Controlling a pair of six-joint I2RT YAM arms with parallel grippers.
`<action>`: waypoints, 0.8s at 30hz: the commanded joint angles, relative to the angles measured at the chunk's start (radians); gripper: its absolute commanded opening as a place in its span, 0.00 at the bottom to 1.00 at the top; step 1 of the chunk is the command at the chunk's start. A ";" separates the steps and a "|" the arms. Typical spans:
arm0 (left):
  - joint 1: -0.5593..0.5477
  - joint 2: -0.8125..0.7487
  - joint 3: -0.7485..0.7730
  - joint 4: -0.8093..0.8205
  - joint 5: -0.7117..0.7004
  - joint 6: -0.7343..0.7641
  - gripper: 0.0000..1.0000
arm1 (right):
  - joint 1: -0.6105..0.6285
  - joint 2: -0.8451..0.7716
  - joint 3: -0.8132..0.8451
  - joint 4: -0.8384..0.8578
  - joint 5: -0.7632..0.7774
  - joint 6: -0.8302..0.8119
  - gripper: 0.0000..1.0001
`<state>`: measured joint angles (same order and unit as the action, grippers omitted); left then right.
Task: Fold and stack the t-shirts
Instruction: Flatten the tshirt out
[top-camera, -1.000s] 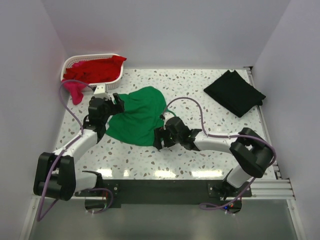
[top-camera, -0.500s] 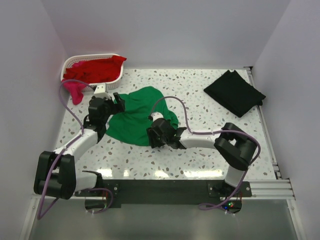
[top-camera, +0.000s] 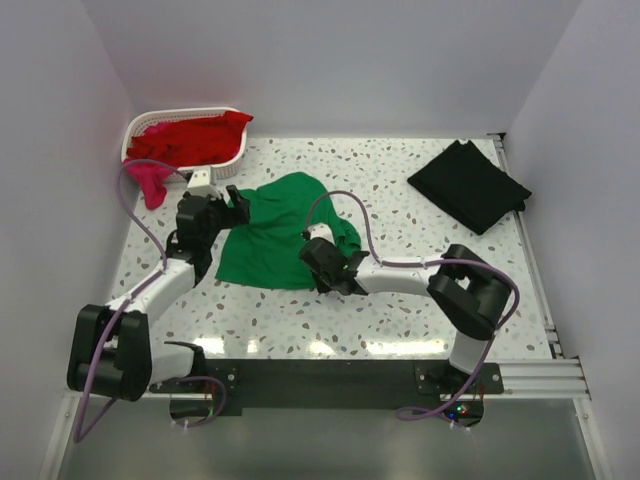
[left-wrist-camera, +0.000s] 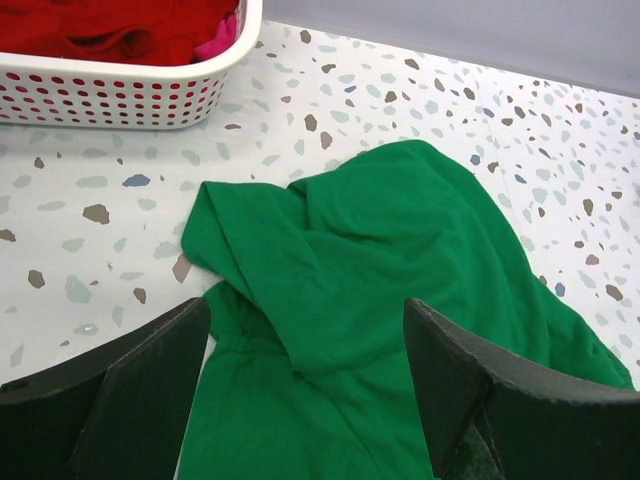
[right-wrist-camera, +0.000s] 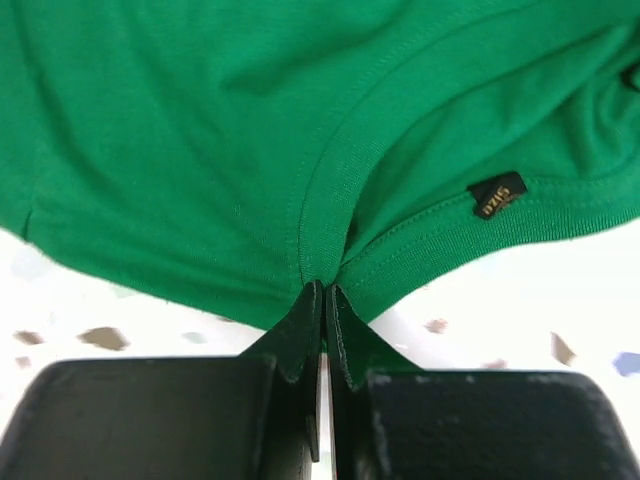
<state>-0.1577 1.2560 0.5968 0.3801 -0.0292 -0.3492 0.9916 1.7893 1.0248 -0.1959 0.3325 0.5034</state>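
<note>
The right pincer (right-wrist-camera: 323, 292) is clenched tight. Its two black fingertips meet on the near edge of the green t-shirt (right-wrist-camera: 200, 120), pinching the cloth where a curved stitched band runs down to the hem. The left pincer (left-wrist-camera: 305, 312) is released and stands wide apart, grasping nothing. Its two dark fingers hover well above the shirt's rumpled left end, not touching the cloth.

The overhead view gives the whole layout. The green t-shirt lies crumpled on the speckled tabletop (top-camera: 400, 210), left of centre, with one pincer above its left end and the other at its near right edge. A black t-shirt (top-camera: 468, 185) lies flat near the far right corner, well apart from the green one. A white basket (top-camera: 238, 152) sits at the far left corner with a red t-shirt (top-camera: 190, 140) heaped inside. A pink t-shirt (top-camera: 152, 182) hangs over the basket's near rim onto the tabletop.

Only the right wrist view shows the pinch itself. It also shows a small black label (right-wrist-camera: 497, 195) with gold lettering sewn on the shirt's band, just right of the fingertips. Only the left wrist view shows the folds at the shirt's left end, the rows of holes in the basket wall, and a sliver of pink tucked beside the red cloth.
</note>
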 joint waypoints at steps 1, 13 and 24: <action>0.001 -0.038 -0.003 0.056 0.015 -0.005 0.83 | -0.028 0.004 0.032 -0.175 0.155 -0.032 0.00; 0.001 -0.052 -0.006 0.059 0.052 -0.008 0.83 | -0.353 0.037 0.205 -0.301 0.362 -0.130 0.00; 0.001 -0.038 -0.002 0.054 0.055 -0.005 0.83 | -0.271 -0.094 0.160 -0.298 0.205 -0.103 0.58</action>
<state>-0.1577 1.2243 0.5922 0.3809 0.0193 -0.3492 0.6548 1.8072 1.2793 -0.5140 0.6415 0.3828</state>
